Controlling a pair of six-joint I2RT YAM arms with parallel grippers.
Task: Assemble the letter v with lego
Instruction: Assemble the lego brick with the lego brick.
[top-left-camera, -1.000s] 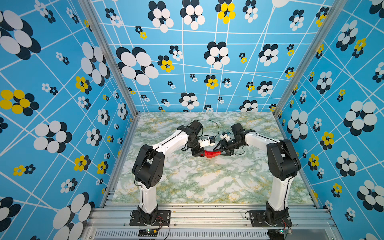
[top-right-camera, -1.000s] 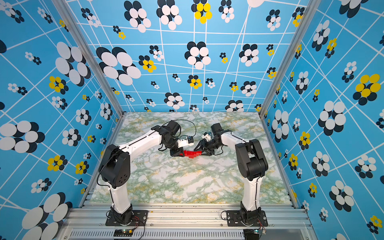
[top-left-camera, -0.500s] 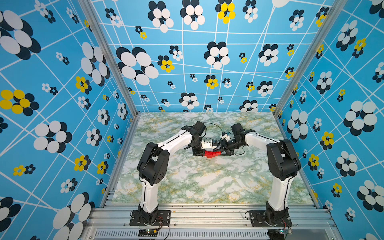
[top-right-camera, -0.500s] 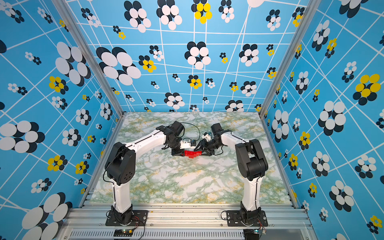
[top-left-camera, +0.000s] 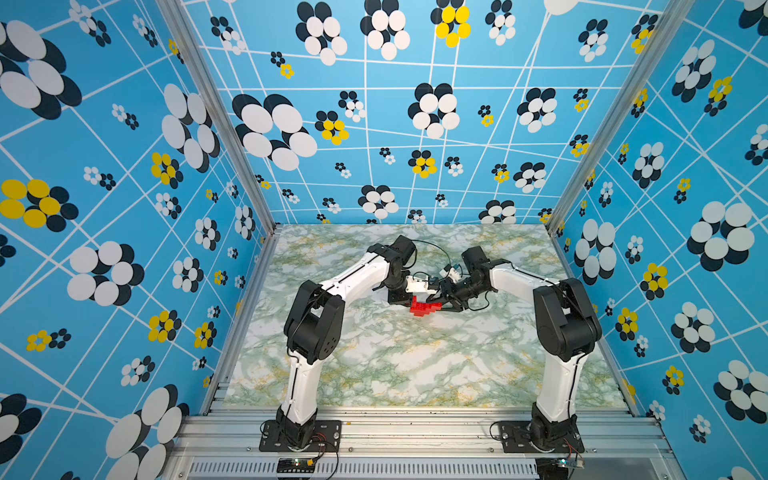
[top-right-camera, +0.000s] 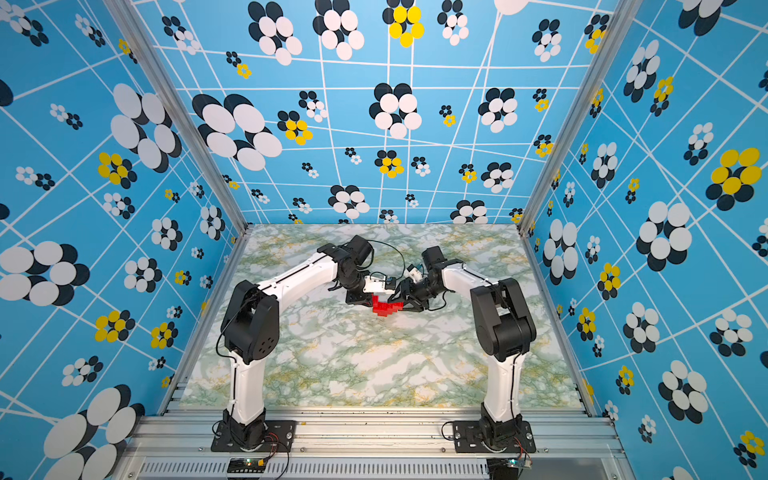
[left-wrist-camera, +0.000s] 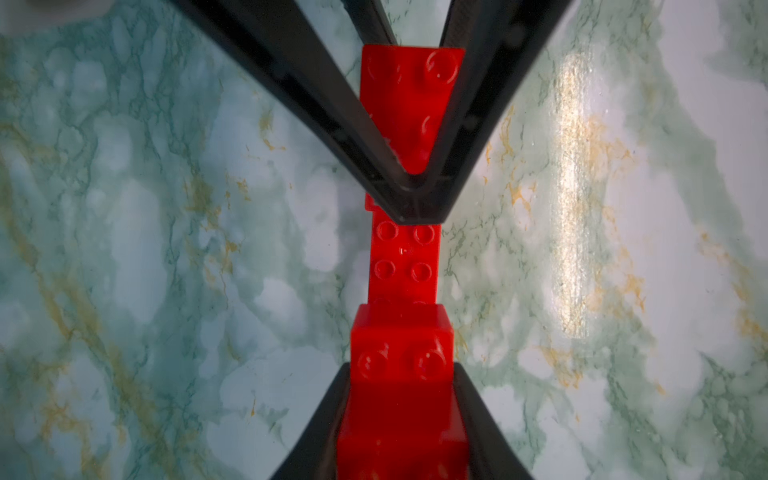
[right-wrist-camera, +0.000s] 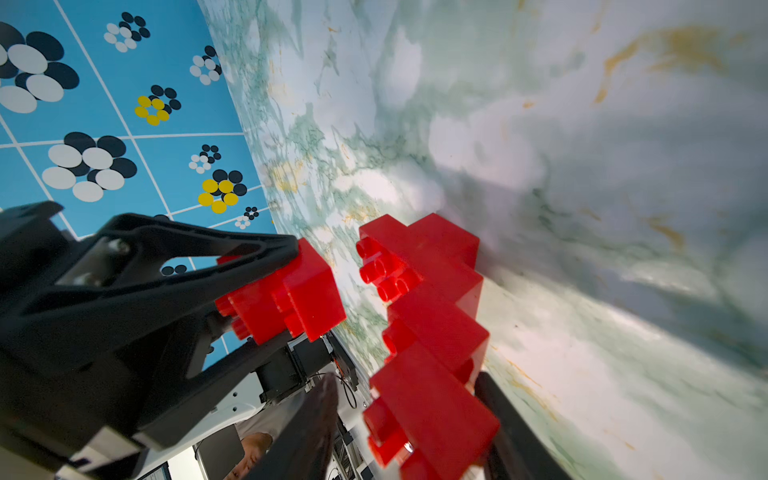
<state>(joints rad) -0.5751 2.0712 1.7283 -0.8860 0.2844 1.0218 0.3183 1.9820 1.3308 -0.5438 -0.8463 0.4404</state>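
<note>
The red lego (top-left-camera: 422, 308) (top-right-camera: 385, 307) sits mid-table between both grippers in both top views. My right gripper (right-wrist-camera: 407, 382) is part open around the near end of a stepped run of joined bricks (right-wrist-camera: 434, 332), one staircase arm of the letter v, which slopes down to the marble. One of its fingers (left-wrist-camera: 415, 199) lies over a studded brick (left-wrist-camera: 411, 104). My left gripper (left-wrist-camera: 401, 370) is shut on a short stepped piece (right-wrist-camera: 286, 291), held just over the run's low studded end (left-wrist-camera: 405, 257). In the right wrist view a strip of table shows between the two pieces.
The marble table (top-left-camera: 415, 374) stretches toward the front rail. Patterned blue walls (top-left-camera: 124, 249) close in three sides. The left arm (top-left-camera: 316, 320) and right arm (top-left-camera: 565, 320) arch in from the front corners, and loose cables hang near the wrists.
The left arm has swung its elbow to the right and brought its brick piece a little closer to the run. The right arm has stayed still.
</note>
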